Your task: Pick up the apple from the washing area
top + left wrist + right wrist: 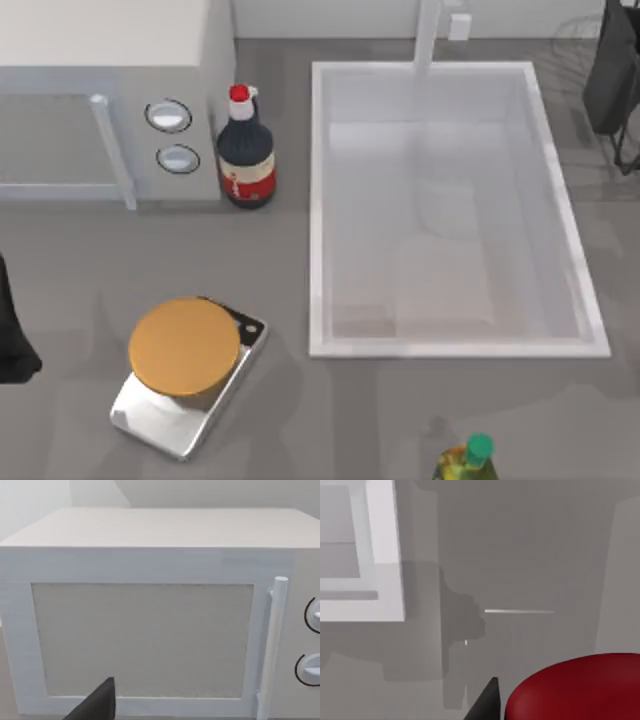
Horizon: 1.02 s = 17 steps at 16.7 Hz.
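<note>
Ok so the apple (580, 690) is out of the sink (318, 200). It's sitting right in my right gripper (612, 70), and in the right wrist view it's the big glossy red lump close up, with one dark finger (487, 702) pressed against its side. The grey table (535, 555) is well below it and one white corner of the sink rim shows off to the side, so I'd say the gripper is clamped on the apple and holding it up in the air. From the top view that arm is out of sight, just past the picture's right edge and near the sink's front right corner. The basin looks bare white inside, and the faucet (428, 35) stands at its back rim. My left arm (12, 340) is parked at the table's left edge, and its wrist camera looks straight at the microwave (150, 630) door. Other stuff on the table: a dark bottle (246, 150) with a red cap right beside the microwave, a scale (185, 385) with an orange disc on top in front, and a green-capped bottle (470, 462) at the front edge, near the sink's front rim.
</note>
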{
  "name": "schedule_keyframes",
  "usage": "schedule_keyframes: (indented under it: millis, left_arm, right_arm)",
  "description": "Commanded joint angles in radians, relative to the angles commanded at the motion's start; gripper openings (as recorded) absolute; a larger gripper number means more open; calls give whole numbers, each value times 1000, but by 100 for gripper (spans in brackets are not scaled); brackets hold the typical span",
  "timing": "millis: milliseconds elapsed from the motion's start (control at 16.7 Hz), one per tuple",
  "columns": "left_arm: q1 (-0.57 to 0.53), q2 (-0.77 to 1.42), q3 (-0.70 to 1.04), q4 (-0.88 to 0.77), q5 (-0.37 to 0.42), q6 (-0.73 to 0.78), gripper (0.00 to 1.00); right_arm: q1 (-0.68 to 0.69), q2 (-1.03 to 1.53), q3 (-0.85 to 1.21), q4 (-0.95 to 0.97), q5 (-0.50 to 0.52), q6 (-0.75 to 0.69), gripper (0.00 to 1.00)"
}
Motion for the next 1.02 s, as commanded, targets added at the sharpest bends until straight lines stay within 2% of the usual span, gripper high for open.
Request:
schedule_keyframes:
  millis: [240, 540, 1020]
  left_arm:
    - [0, 0, 0, 0, 0, 0, 100]
    - [0, 0, 0, 0, 0, 0, 100]
    - [0, 0, 0, 0, 0, 0, 100]
  right_arm:
    - [0, 29, -128, 150, 0, 1, 0]
    - [0, 33, -140, 162, 0, 1, 0]
    - [0, 33, -140, 162, 0, 1, 60]
